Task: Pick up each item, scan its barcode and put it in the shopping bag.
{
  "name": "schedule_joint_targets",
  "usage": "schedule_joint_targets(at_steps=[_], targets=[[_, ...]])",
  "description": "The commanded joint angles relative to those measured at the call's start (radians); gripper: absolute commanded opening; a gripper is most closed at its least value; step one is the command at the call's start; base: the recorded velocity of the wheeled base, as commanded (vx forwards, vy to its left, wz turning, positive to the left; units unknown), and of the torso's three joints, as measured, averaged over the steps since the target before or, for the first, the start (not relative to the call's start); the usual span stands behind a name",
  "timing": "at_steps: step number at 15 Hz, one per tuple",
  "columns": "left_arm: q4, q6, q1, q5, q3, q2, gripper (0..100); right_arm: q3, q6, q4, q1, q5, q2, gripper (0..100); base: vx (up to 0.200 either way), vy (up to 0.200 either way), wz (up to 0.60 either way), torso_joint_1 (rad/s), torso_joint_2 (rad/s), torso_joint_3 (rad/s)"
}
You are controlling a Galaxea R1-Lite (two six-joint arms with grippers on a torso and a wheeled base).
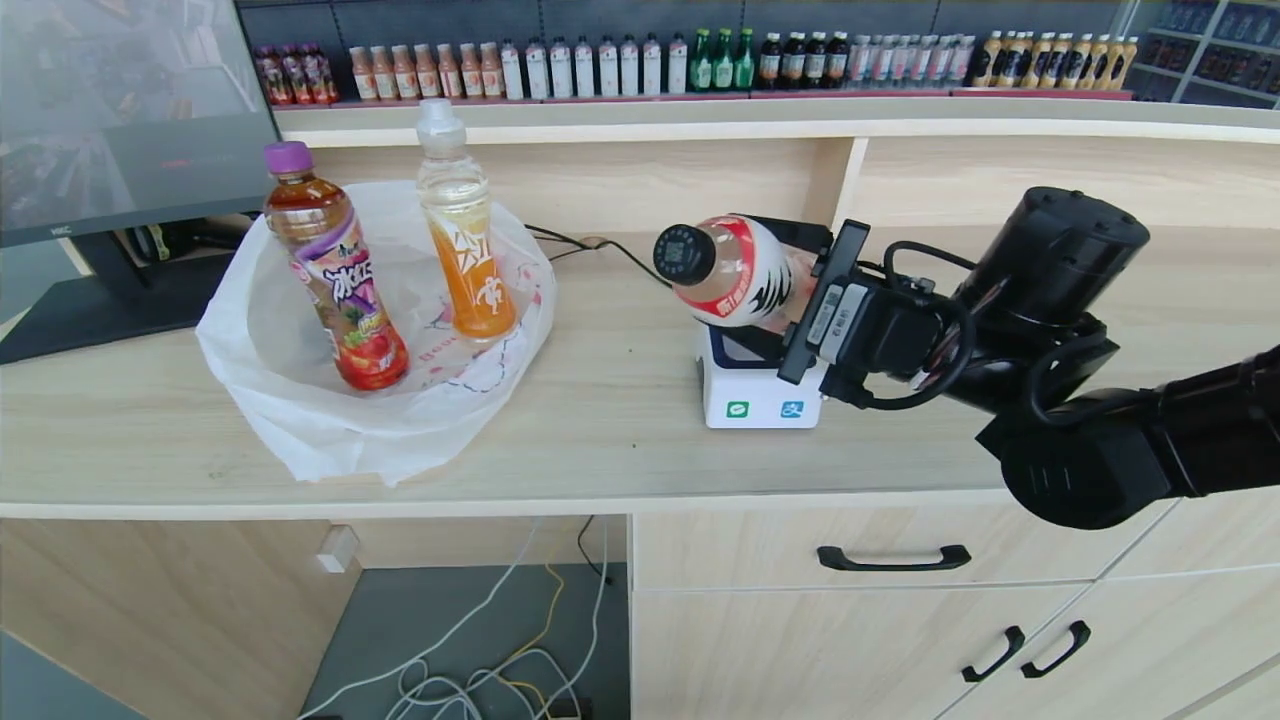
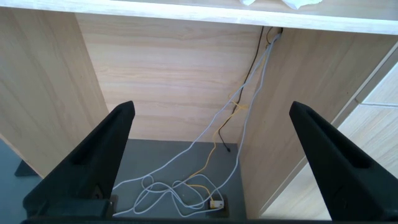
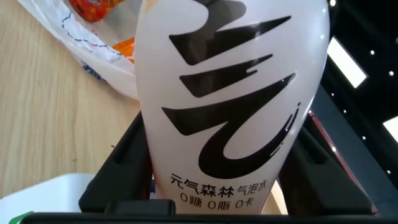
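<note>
The white bottle (image 1: 735, 280) is marked with bold black brush strokes, banded in red near the neck and capped in black with a pale dotted code. The right gripper (image 1: 765, 290) and the left gripper (image 2: 211, 158) are finished in black. The scanner (image 1: 760, 405) is white, with one green and one blue square. The shopping bag (image 1: 300, 410) is translucent white, printed in red and blue. The tea bottle (image 1: 340, 290) is amber-red with a purple cap and a purple, white and red label. The orange bottle (image 1: 465, 240) is pale above, orange below, crossed by white strokes. The counter (image 1: 600, 400) is light wood-grained.
</note>
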Motion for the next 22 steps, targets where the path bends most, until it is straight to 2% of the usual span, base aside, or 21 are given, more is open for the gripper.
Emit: schedule_joint_targets(at_steps=[1,22], targets=[[0.000,0.000,0.000,0.000,0.000,0.000,100,-0.009,-0.005,0.000,0.000,0.000,0.022,0,0.000,0.000,0.00,0.000,0.00,0.000],[0.000,0.000,0.000,0.000,0.000,0.000,100,-0.019,-0.039,-0.003,0.015,-0.015,0.047,0,0.000,0.000,0.00,0.000,0.00,0.000]])
